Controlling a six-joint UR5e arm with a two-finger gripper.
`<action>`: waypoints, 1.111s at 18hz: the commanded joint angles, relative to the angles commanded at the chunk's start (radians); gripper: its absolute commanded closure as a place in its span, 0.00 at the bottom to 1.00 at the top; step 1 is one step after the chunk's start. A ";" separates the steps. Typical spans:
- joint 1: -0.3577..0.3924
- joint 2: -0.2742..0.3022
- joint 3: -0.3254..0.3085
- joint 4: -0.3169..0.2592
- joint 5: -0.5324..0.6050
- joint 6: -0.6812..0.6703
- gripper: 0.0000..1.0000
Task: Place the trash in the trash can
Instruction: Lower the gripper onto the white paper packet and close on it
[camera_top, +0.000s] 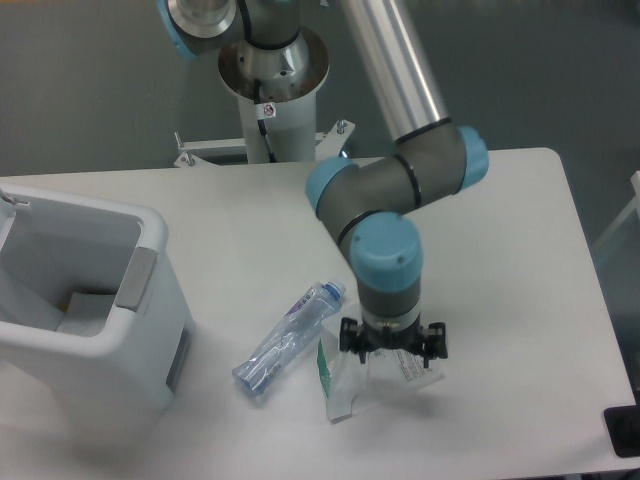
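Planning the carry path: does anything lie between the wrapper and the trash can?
Yes. The crushed bottle lies on the table between the wrapper under the tool and the trash can.

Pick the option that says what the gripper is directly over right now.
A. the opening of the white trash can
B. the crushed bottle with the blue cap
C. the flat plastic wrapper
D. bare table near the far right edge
C: the gripper hangs over the wrapper, covering much of it, while the bottle lies apart to its left and the trash can stands at the table's left side.
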 joint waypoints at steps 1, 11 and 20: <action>-0.012 -0.006 0.008 0.000 0.000 -0.018 0.00; -0.081 -0.040 -0.015 -0.005 0.035 -0.114 0.00; -0.081 -0.043 -0.034 -0.006 0.054 -0.103 0.27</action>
